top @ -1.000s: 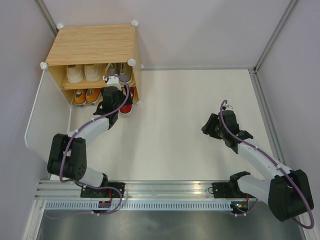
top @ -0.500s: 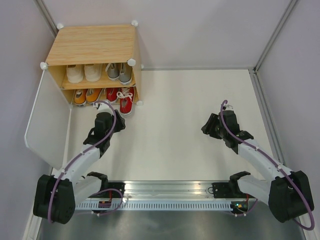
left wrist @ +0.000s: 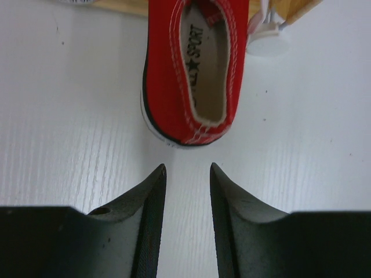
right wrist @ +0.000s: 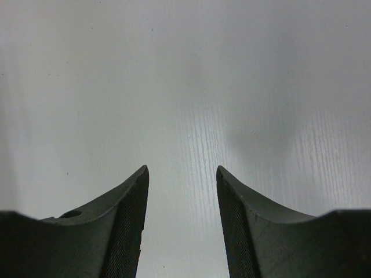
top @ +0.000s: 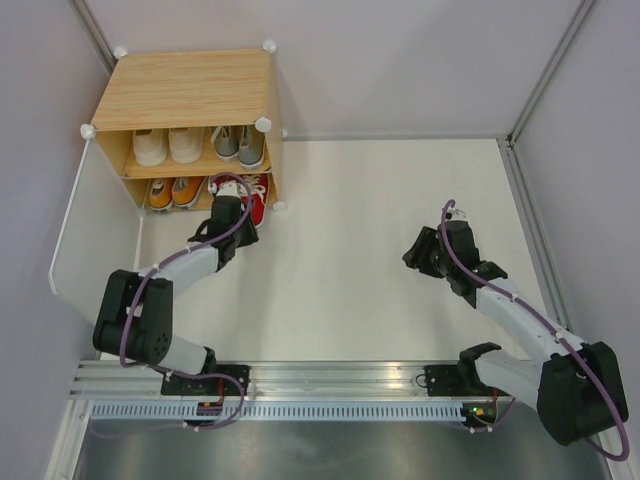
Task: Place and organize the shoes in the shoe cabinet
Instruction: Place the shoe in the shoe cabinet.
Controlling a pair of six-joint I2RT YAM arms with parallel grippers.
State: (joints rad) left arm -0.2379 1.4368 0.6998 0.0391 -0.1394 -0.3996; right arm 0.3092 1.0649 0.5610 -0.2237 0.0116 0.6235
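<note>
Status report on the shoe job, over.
Left gripper empty, slightly open, behind red shoe heel. Right gripper open, empty. Heel protrudes from cabinet, nothing blocking.

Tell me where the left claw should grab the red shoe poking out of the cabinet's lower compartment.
Take the red shoe by its heel rim, probably. The heel sticks out of the shoe cabinet toward the left claw, opening up, so come from behind, one finger inside, one outside.

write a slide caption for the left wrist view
Left gripper, jaws slightly apart and empty, just behind the heel of a red sneaker at the front of the shoe cabinet
</note>
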